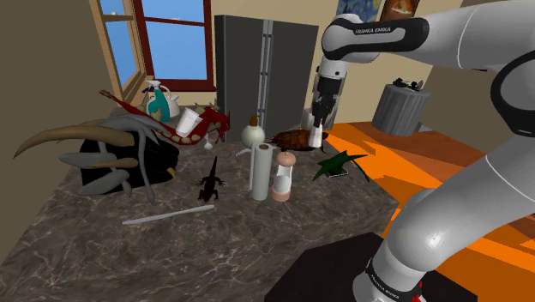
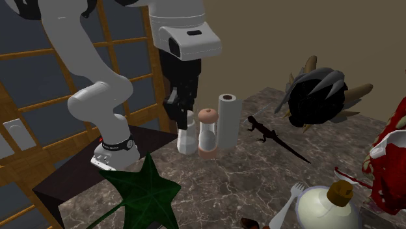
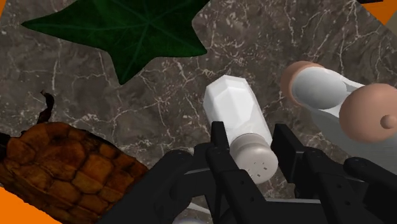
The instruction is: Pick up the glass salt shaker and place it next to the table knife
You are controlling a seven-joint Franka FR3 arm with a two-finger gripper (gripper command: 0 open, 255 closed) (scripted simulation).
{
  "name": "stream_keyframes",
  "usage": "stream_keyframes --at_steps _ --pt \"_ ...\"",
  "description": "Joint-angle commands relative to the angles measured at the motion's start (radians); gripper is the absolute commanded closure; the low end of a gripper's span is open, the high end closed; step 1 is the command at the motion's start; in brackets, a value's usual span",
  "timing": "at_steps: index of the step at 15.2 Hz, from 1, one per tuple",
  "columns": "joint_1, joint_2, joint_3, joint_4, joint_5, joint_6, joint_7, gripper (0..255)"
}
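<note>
1. The gripper (image 3: 249, 132) points down over the table (image 1: 214, 249). Its two black fingers (image 3: 219, 141) are closed on the shaker (image 3: 235, 105), one on each side just below the cap.
2. The shaker has a white body and a grey cap with small holes. In the second exterior view it hangs upright under the gripper (image 2: 180, 120), with its base well above the marble.
3. The shaker (image 2: 186, 140) is just beside a pink-capped mill (image 2: 207, 133), and a white roll (image 2: 226, 120) stands on the mill's far side.
4. In the wrist view a green leaf (image 3: 133, 32) lies beyond the shaker and a brown turtle (image 3: 57, 162) lies to one side; neither touches it.
5. In the shoulder view the knife (image 1: 163, 214) lies flat near the table's front, well apart from the shaker (image 1: 315, 137) and the gripper (image 1: 317, 129).
6. A black lizard (image 1: 210, 180), the roll (image 1: 260, 170) and the mill (image 1: 283, 176) lie between the knife and the shaker.
</note>
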Motion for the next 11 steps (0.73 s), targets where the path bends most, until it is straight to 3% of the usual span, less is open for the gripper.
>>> stream_keyframes --at_steps 1,11 --pt "0.001 0.003 0.001 0.03 0.001 -0.028 0.001 255" --pt "0.08 -0.035 0.159 -0.018 0.063 -0.008 0.223 255"
